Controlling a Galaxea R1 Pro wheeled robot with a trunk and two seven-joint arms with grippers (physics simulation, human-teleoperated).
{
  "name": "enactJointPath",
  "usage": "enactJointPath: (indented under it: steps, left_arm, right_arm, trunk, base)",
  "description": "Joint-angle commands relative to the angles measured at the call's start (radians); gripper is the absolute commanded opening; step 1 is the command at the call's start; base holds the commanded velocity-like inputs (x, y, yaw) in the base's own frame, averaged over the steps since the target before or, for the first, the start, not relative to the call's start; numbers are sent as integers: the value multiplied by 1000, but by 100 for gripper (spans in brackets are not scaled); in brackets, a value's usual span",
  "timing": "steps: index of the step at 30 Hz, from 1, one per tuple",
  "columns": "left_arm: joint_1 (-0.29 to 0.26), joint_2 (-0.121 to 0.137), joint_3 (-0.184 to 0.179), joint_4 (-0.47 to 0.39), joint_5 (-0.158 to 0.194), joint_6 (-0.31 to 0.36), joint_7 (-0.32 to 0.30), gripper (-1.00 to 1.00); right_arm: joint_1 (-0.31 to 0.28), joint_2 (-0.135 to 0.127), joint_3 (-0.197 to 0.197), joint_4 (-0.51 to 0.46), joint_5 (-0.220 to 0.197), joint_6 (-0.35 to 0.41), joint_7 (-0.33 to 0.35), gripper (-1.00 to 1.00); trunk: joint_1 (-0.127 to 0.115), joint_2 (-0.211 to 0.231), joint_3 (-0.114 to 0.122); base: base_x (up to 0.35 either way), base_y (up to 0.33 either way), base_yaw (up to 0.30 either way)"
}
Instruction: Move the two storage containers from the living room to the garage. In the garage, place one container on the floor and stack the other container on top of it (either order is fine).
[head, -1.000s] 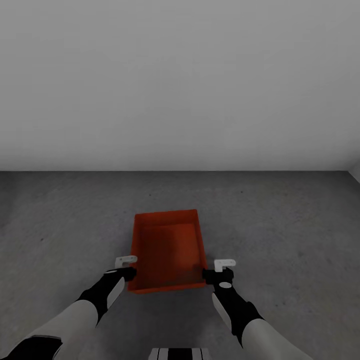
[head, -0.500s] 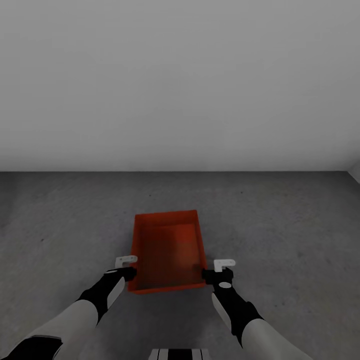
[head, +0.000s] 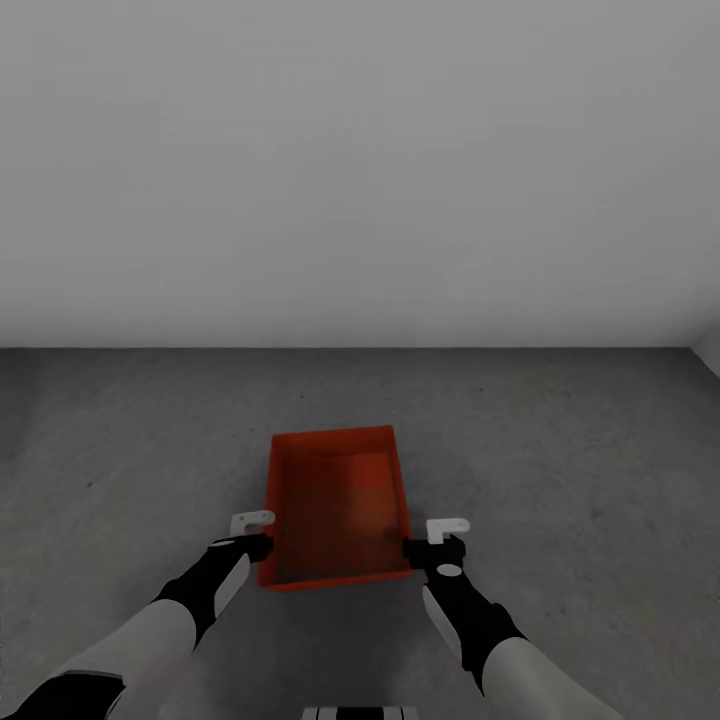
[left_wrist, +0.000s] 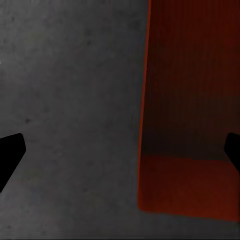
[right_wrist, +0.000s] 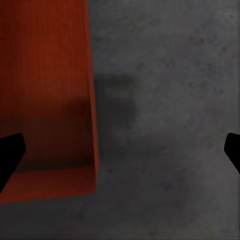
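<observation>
One red-orange open-top storage container (head: 335, 505) rests on the dark grey concrete floor (head: 560, 450) of the garage, just ahead of me. My left gripper (head: 256, 546) is at its near left corner and my right gripper (head: 418, 549) at its near right corner. In the left wrist view the left gripper (left_wrist: 121, 154) is open, its black fingertips (left_wrist: 10, 156) spread wide astride the container's side wall (left_wrist: 190, 125). The right gripper (right_wrist: 121, 152) is open in the same way, astride the opposite wall (right_wrist: 47, 100). The other container is out of view.
A plain white-grey wall (head: 360, 170) rises behind the container. Bare concrete spreads to the left and right of it. A wall corner shows at the far right (head: 706, 352).
The whole picture has shifted down a little, so the camera moved. Both grippers stay open beside the container, which lies where it was.
</observation>
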Motion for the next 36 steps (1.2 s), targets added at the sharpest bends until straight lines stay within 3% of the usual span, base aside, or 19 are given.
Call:
enactJointPath:
  steps: [1,36]
  left_arm:
    - [0,1,-7,-2,10,5,7,100]
    - [0,3,-6,-7,10,5,7,100]
  right_arm:
    - [0,-1,7,-1,-1,6,-8,100]
    - [0,1,6,-2,0,7,-9,100]
  trunk:
    - [-4,7,3]
    - [-138,252,112]
  base:
    - [0,0,0]
    - [0,0,0]
